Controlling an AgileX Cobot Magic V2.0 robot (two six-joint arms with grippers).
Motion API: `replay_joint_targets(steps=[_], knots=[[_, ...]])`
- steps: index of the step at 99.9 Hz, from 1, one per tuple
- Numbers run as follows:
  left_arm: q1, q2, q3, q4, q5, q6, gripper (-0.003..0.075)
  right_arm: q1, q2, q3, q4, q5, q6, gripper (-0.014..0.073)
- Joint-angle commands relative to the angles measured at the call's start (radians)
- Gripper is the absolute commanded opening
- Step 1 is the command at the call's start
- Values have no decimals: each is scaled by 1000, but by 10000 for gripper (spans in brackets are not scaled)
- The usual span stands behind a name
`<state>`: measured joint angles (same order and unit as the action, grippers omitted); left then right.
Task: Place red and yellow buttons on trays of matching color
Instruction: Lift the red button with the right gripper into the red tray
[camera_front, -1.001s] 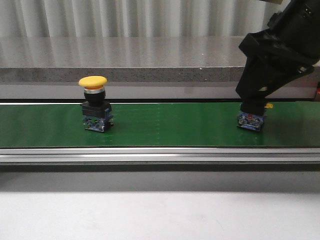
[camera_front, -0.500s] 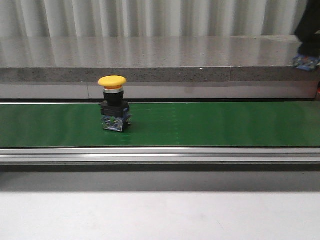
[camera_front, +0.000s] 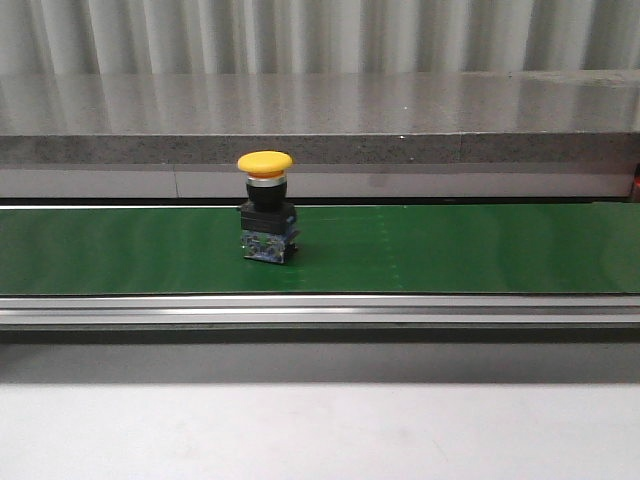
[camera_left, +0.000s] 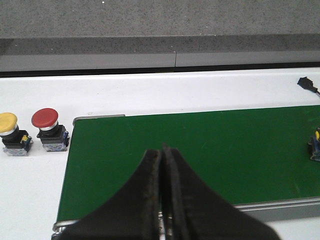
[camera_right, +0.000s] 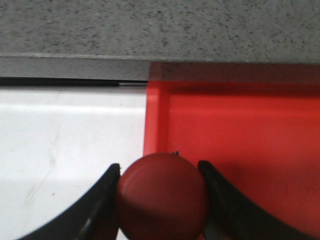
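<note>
The yellow button (camera_front: 265, 208) has ridden rightward mid-belt; right jaws clamp the red button (camera_right: 163, 197), left jaws together.

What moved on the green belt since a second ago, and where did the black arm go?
The yellow button rode rightward along the belt, upright all the way. The right gripper lifted the other button off the belt and left the front view; it now holds a red button by the red tray. The belt itself stayed as it was.
</note>
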<state>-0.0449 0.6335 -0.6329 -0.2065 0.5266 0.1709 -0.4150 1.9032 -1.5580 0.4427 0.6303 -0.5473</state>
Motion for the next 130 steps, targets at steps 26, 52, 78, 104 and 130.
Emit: replay_joint_targets(steps=[26,52,78,104,130], knots=[[-9,1,-30,-17,-74,1,-20,-13,71,-63,15,-147,-9,112],[-9,1,-30,-17,-74,1,-20,-13,128,-63,14,-190,-9,118],[-9,1,-30,-17,-74,1,-20,-13,138,-63,14,-192,-9,493],[-9,1,-30,-17,-74,1,-20,-13,86,-63,15,-159,-9,647],[-9,1,-30,-17,-74,1,-20,-11,-64,-57,38,-37,-9,647]])
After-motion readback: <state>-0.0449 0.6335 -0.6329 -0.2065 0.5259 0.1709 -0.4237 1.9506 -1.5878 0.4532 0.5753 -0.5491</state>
